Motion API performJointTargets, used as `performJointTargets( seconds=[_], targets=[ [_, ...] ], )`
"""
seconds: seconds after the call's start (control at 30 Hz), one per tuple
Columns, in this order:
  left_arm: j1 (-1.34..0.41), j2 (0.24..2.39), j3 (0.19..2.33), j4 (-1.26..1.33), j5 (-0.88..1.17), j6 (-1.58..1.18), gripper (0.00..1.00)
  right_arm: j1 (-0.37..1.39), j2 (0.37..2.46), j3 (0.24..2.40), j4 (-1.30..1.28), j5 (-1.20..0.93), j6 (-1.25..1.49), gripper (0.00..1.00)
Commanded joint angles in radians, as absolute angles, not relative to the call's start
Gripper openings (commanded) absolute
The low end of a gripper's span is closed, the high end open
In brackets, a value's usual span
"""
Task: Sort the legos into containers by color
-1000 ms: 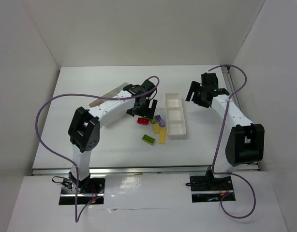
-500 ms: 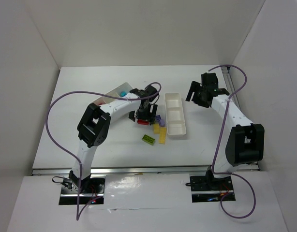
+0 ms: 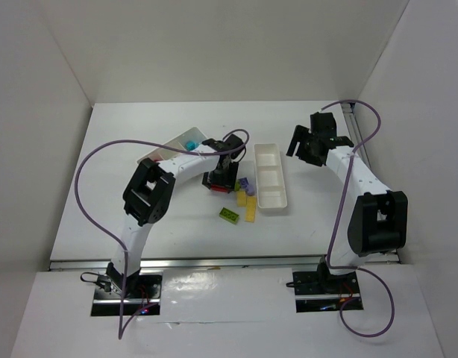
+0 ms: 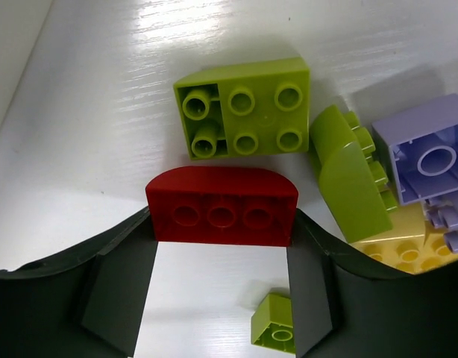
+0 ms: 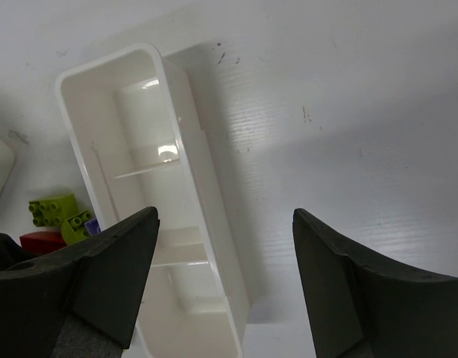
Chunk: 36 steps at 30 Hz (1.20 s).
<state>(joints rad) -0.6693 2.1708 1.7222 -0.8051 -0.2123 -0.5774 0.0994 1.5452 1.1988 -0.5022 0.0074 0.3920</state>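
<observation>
Left gripper (image 3: 221,177) low at mid-worktop (image 3: 139,201), jaws partway closed against both ends of the red lego (image 4: 221,216) lying flat on the surface. Close by: a lime lego (image 4: 244,108), a lilac lego (image 4: 430,156) and a yellow lego (image 4: 397,242), loosely clustered left of the narrow tray (image 5: 180,149). Right gripper (image 5: 225,216) up near that tray's far end, jaws wide apart, gripping nothing. Wider tray (image 3: 169,149) toward the far left, a teal lego (image 3: 189,143) inside
</observation>
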Motion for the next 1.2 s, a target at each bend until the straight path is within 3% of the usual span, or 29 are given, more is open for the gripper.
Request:
performJointTargets(
  seconds=[0.0,0.13,0.33,0.57,0.73,0.8,0.83,0.93,1.17],
  targets=[
    [-0.666,2.085,1.759,-0.824,-0.245,-0.566,0.66,0.098,1.522,1.23,-0.512,0.018,0.388,0.8],
    [-0.643,1.988,1.81,-0.842,-0.256,-0.566,0.58,0.098,1.531,1.23,-0.512,0.018,0.388,0.8],
    [-0.513,1.895,1.839,-0.998,-0.305,-0.555,0.57,0.098,1.531,1.239,-0.512,0.009,0.388,0.8],
    [-0.286,1.799,1.692,-1.022,-0.338,-0.555,0.56,0.098,1.549,1.239,-0.503,-0.002,0.388,0.8],
    [-0.218,1.818,1.628,-1.011,-0.327,-0.58,0.56,0.109,1.56,1.252,-0.494,-0.011,0.388,0.8],
    [-0.193,1.838,1.595,-0.983,-0.311,-0.58,0.61,0.109,1.56,1.252,-0.494,-0.011,0.388,0.8],
    [-0.193,1.838,1.595,-0.973,-0.301,-0.58,0.81,0.109,1.56,1.252,-0.494,-0.011,0.388,0.8],
    [-0.193,1.862,1.595,-0.962,-0.301,-0.58,0.99,0.109,1.569,1.252,-0.494,-0.011,0.388,0.8],
    [-0.193,1.861,1.67,-0.985,-0.339,-0.58,1.0,0.147,1.569,1.27,-0.503,-0.002,0.365,0.8]
  ],
)
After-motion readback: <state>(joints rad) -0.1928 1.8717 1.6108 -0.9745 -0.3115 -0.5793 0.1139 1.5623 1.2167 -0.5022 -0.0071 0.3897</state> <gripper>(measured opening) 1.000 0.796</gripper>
